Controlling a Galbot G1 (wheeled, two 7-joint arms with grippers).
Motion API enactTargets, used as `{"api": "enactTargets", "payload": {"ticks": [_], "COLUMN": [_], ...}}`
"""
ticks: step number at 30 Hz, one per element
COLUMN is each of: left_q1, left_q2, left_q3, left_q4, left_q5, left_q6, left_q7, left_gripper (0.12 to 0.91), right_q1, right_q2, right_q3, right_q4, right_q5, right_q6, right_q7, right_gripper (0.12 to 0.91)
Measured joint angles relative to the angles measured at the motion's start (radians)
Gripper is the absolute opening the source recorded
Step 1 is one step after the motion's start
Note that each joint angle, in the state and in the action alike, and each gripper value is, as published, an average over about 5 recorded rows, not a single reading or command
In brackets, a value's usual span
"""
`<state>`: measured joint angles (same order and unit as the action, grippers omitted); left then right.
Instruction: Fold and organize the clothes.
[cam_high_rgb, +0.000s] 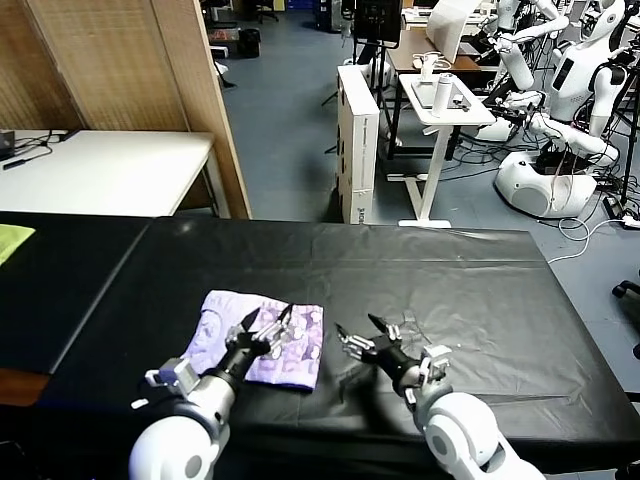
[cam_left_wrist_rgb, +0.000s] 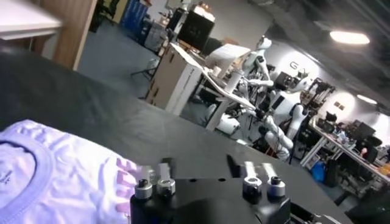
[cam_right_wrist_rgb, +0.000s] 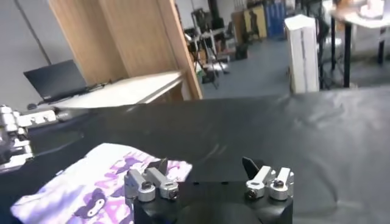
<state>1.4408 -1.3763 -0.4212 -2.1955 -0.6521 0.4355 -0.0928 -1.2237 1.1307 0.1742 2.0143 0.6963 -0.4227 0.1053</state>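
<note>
The lavender T-shirt (cam_high_rgb: 262, 339) lies folded into a small packet on the black table (cam_high_rgb: 480, 290), its purple-and-white print facing up on the right half. My left gripper (cam_high_rgb: 266, 322) is open and empty, held well above the packet. My right gripper (cam_high_rgb: 362, 331) is open and empty, just right of the shirt's right edge, above bare table. The shirt shows in the left wrist view (cam_left_wrist_rgb: 55, 176) beside the open left gripper (cam_left_wrist_rgb: 199, 165). It also shows in the right wrist view (cam_right_wrist_rgb: 91, 189) beside the open right gripper (cam_right_wrist_rgb: 205, 165).
A yellow-green cloth (cam_high_rgb: 12, 240) lies at the table's far left edge. A white table (cam_high_rgb: 110, 170) and a wooden partition (cam_high_rgb: 130, 60) stand behind on the left. A white cabinet (cam_high_rgb: 358, 140), a stand and other robots (cam_high_rgb: 560, 90) are beyond the table's far edge.
</note>
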Motion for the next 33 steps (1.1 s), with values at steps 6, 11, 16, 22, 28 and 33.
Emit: {"api": "enactTargets", "payload": {"ticks": [6,11,16,22,28,33], "left_q1": [0.019,0.029,0.022,0.013,0.025,0.036], "left_q2": [0.011,0.011,0.019,0.037,0.059,0.068], "left_q3": [-0.027,-0.044,-0.07,-0.122,-0.186,-0.222], "left_q4": [0.009,0.014,0.01,0.007,0.006,0.011], "left_q5": [0.018,0.044,0.043,0.008,-0.025,-0.029], "left_q6": [-0.019,-0.036,-0.051,-0.058,-0.062,-0.067], "left_q7": [-0.001,-0.001,-0.002,-0.004,-0.003,0.0], "left_gripper": [0.907,0.907,0.907,0.907,0.907,0.907], "right_q1": [0.031,0.039,0.039,0.04,0.04,0.051], "right_q2": [0.04,0.078,0.105,0.124,0.126,0.092], "right_q3": [-0.054,-0.097,-0.114,-0.119,-0.11,-0.073], "right_q4": [-0.024,-0.047,-0.069,-0.094,-0.104,-0.084], "right_q5": [0.105,0.119,0.121,0.119,0.111,0.108], "right_q6": [-0.038,-0.039,-0.039,-0.039,-0.04,-0.057], "right_q7": [0.065,0.093,0.105,0.108,0.107,0.109], "right_gripper": [0.907,0.898,0.678,0.3,0.139,0.139]}}
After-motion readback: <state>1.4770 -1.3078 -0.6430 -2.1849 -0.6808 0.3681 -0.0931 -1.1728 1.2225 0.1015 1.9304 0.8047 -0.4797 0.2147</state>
